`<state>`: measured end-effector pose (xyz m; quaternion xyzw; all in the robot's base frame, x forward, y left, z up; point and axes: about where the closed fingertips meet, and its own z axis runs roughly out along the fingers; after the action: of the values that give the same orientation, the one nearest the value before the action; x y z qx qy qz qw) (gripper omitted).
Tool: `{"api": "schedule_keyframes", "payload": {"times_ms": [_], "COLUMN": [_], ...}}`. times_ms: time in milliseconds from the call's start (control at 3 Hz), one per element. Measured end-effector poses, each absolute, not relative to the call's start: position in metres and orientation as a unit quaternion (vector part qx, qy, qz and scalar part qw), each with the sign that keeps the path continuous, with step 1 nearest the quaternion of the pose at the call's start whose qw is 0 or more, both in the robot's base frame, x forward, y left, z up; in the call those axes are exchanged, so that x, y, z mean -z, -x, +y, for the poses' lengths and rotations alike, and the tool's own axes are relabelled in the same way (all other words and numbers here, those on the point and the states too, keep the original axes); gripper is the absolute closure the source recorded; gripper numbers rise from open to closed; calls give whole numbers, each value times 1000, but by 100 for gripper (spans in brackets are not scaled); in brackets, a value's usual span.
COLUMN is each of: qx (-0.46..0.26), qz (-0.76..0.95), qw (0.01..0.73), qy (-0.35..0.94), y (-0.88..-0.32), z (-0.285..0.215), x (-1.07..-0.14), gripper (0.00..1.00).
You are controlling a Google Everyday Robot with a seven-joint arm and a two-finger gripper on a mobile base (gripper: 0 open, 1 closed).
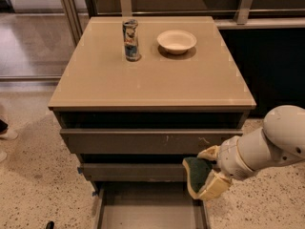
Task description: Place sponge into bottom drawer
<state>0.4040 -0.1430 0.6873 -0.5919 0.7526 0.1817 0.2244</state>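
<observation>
My gripper (206, 171) comes in from the right on a white arm and is shut on the sponge (196, 174), which shows its dark green scrub side and a pale yellow edge. The sponge hangs in front of the middle drawer front, above the right rear corner of the bottom drawer (143, 211). That drawer is pulled out, showing a flat grey floor between its side rails.
The cabinet top (152, 75) carries a slim drink can (131, 39) and a white bowl (176, 41). The upper drawer front (143, 141) is scratched. A dark counter stands to the right. Speckled floor surrounds the cabinet; a shoe (7, 133) shows at the left edge.
</observation>
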Motion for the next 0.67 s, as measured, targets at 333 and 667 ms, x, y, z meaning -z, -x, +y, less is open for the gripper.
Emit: {"api": "schedule_keyframes", "payload": {"times_ms": [333, 667], "qx": [-172, -157], "qz": [738, 733], "qw": [222, 221], "qy": [614, 624], "y": [-398, -407], "z": [-140, -137], "x": [-640, -562], "gripper": [100, 100]}}
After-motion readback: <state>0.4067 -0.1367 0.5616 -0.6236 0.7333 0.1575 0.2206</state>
